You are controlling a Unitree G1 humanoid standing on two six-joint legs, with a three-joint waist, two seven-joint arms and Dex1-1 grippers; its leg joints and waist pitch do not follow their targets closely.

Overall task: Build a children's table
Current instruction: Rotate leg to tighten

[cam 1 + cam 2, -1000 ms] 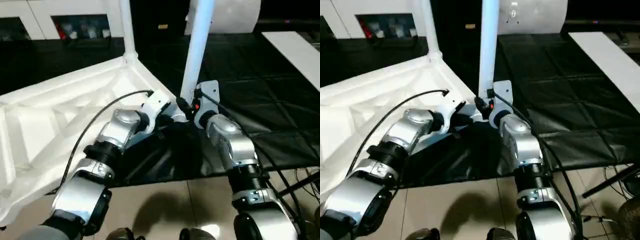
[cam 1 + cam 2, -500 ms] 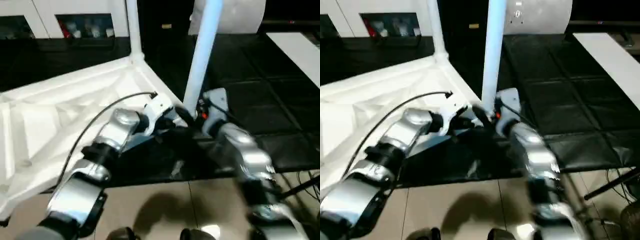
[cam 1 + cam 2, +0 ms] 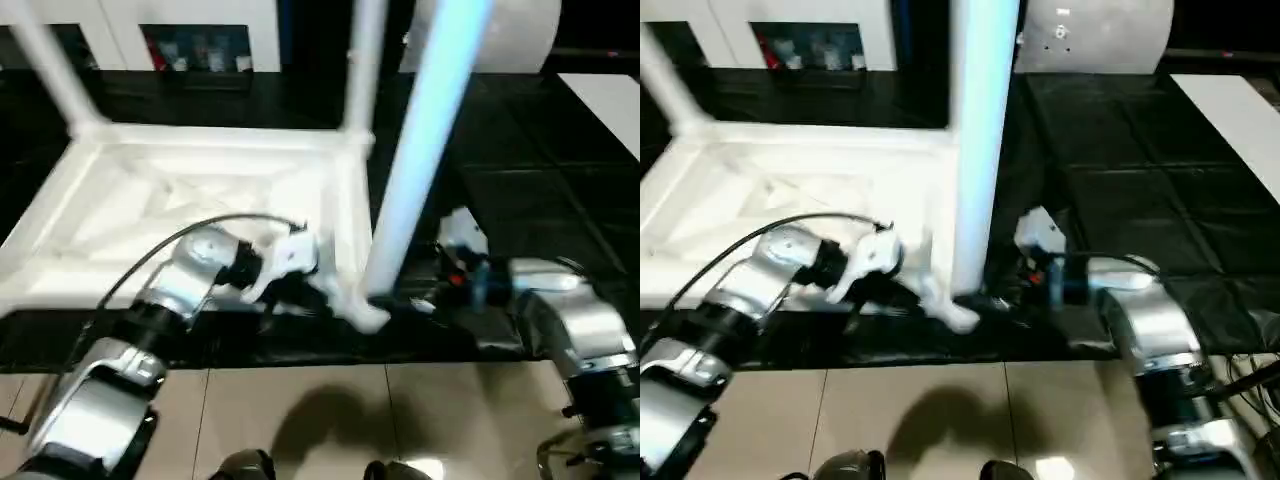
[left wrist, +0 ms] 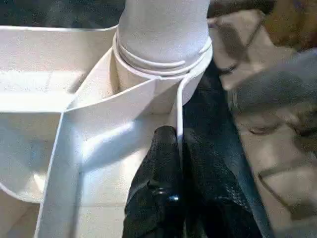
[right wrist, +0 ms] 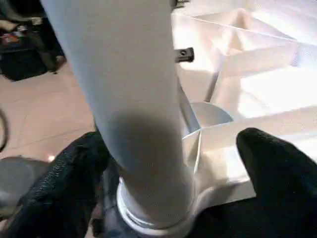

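White cabinets [image 3: 180, 15] at back; black mat [image 3: 1120, 170]; beige floor tiles [image 3: 300, 420].

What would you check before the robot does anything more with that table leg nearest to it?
1. Near leg stands in its corner socket: ok, its foot sits inside the ring.
2. Leg pushed fully home: cannot tell.
3. Right gripper is free of the leg: ok, its jaws stand wide on either side of the tube without pinching it.
4. Left gripper keeps the tabletop steady: ok, its jaws are shut on the thin rim wall by the socket.
5. Other legs in place: ok for two at the far corners; the fourth corner, cannot tell.
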